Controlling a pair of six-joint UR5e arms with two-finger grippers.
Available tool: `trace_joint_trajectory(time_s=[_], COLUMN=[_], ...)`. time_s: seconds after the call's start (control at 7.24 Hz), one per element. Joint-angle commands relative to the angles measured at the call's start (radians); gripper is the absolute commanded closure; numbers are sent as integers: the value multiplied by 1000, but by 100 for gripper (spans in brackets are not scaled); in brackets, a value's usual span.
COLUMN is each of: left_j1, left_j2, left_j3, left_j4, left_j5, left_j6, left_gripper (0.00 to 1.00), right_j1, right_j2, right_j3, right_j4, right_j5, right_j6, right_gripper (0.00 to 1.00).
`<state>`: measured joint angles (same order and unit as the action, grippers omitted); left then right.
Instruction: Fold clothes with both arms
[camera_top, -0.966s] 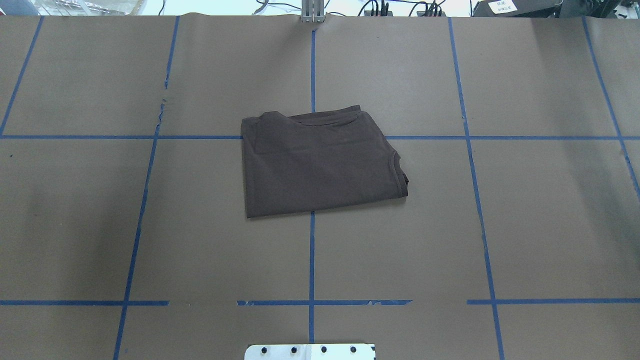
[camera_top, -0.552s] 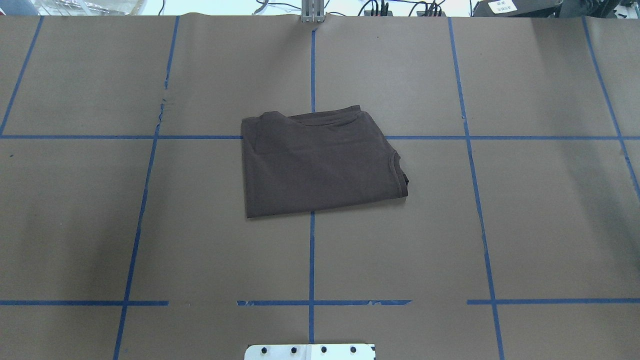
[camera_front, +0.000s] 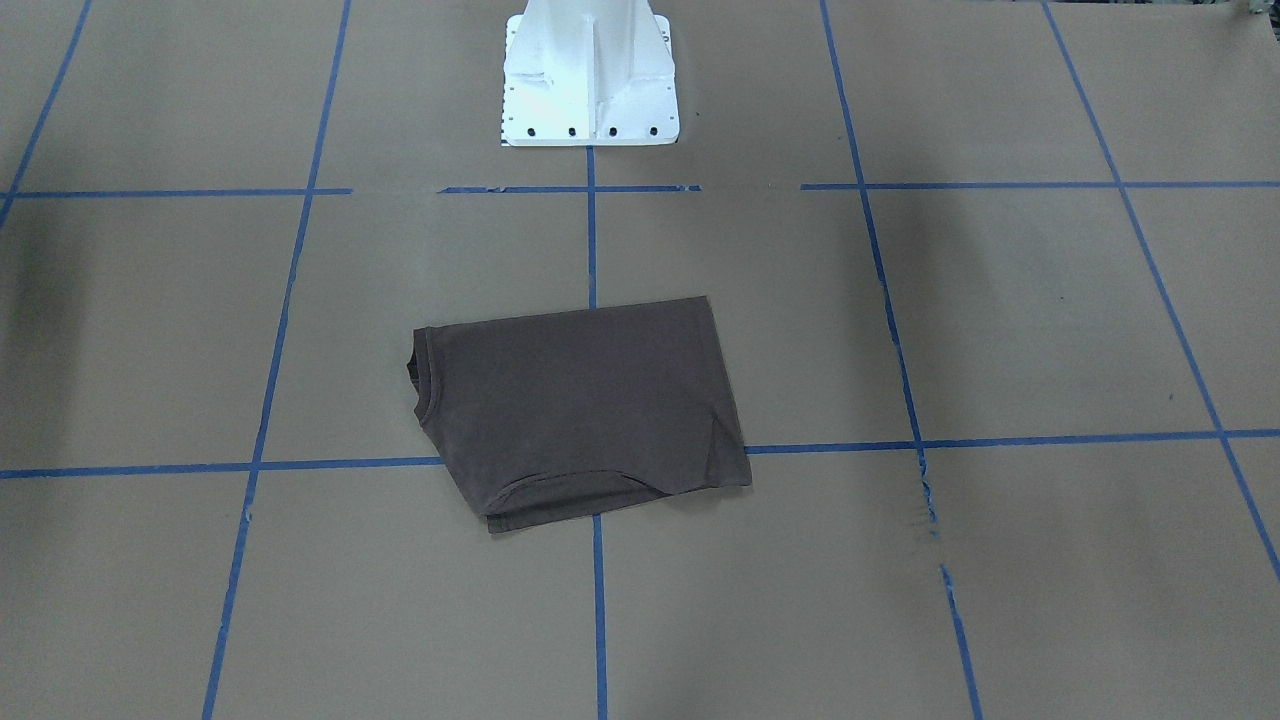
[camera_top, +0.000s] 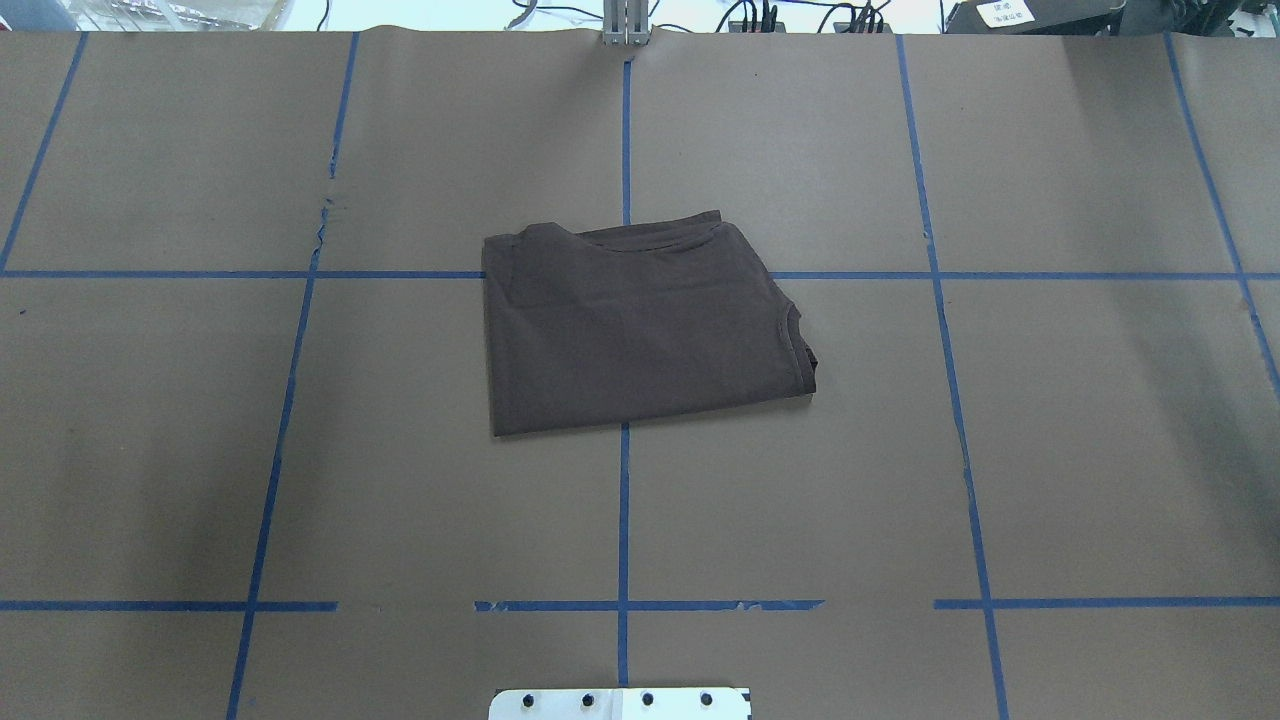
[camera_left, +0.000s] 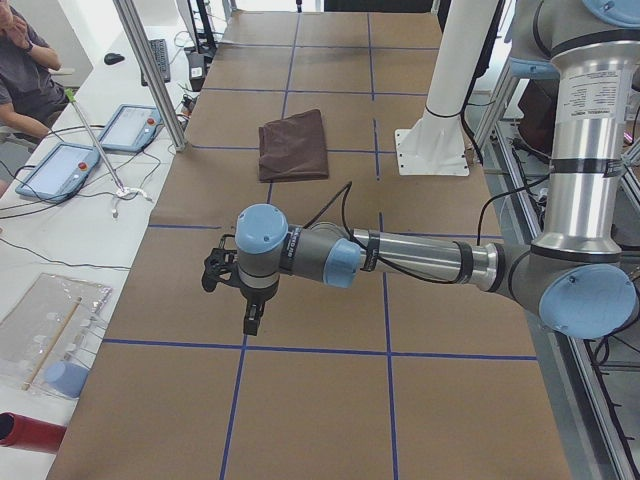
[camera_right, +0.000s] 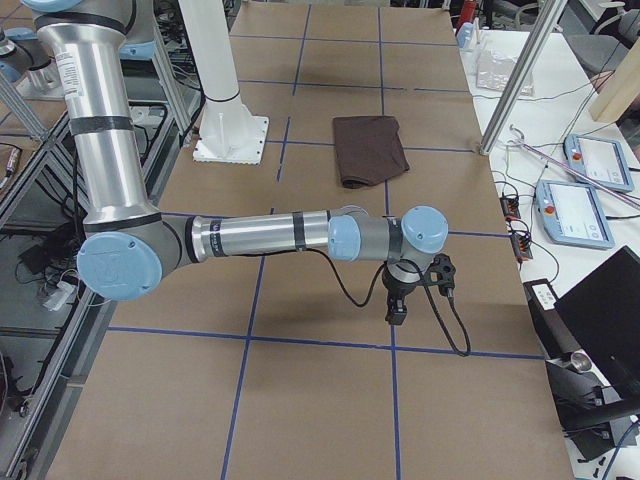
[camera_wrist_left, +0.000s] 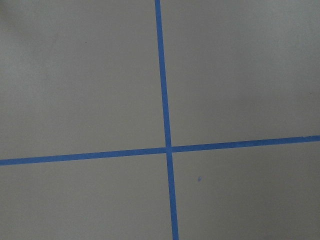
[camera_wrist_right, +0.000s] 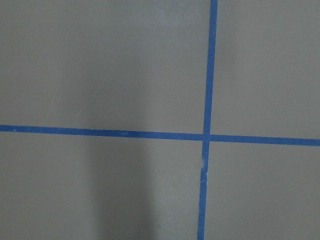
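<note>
We start with the table (camera_top: 1100, 450), covered in brown paper and marked into squares by blue tape (camera_top: 624, 520), with the white pedestal (camera_front: 588, 75) standing at the robot's side of it. The left arm (camera_left: 420, 258) and the right arm (camera_right: 260, 235) each stretch out low over opposite ends of the table, well apart from the shirt (camera_top: 630, 330). The shirt lies flat in the middle, in front of the pedestal and across a crossing of the tape lines. It is already folded into a compact, slightly skewed rectangle, so we judge the job close to done. The left gripper (camera_left: 250, 328) and the right gripper (camera_right: 396, 312) point down at bare paper (each wrist camera shows only paper and tape). We cannot tell whether their jaws stand wide or narrow, since only the side views catch them. We expect the cloth to be light, soft and limp, its stacked layers liable to slide or sag if lifted at one point. For any further fold we would pinch two corners of one edge, through all the layers, one gripper to each.
</note>
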<state>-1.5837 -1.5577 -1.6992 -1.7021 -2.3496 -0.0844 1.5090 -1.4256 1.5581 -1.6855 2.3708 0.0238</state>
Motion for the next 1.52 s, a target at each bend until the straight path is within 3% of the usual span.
trace_joint_trajectory(time_s=[0.0,1.1,1.38], left_j1=[2,5,2], left_j2=[15,11,13], left_j3=[-1,-3,-72], left_j4=[-5,4,126], left_j5=[10,7,9], left_j6=[-32,-25,41], left_gripper=[0,0,0], right_j1=[0,-1,-1], right_j2=[-13,-25,-26], right_j3=[17,8,4], right_j4=[0,-3,-3], right_j5=[5,10,25], right_j6=[7,10,10], right_gripper=[0,0,0])
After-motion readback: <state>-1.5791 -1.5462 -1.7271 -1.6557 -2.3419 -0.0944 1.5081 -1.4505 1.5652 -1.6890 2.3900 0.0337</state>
